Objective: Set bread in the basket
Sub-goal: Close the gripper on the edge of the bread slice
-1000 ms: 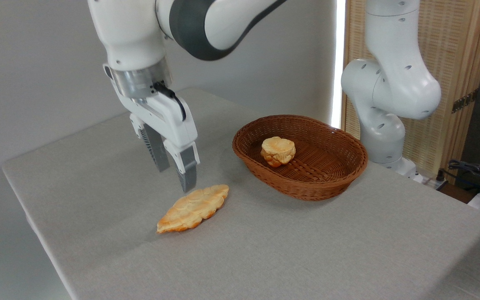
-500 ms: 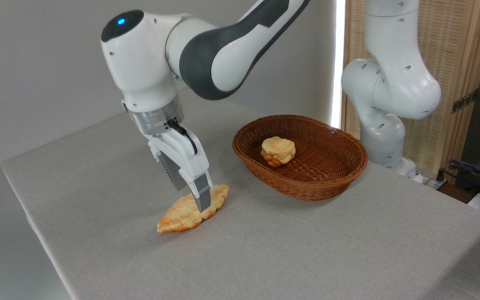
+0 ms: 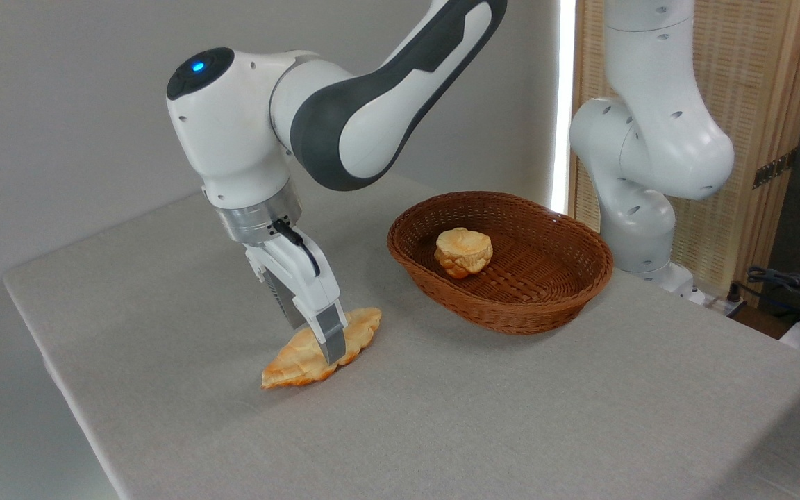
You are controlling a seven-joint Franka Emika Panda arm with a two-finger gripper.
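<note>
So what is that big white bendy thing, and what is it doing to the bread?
It is a robot arm, filmed by one camera fixed beside the table. At its tip is a pincer with two fingers, like tongs. The fingers stand on either side of the long flat bread, which lies on the table. They do not squeeze it yet. To the right sits a brown woven basket with a small round bun already inside. The flat bread should go in there too.
</note>
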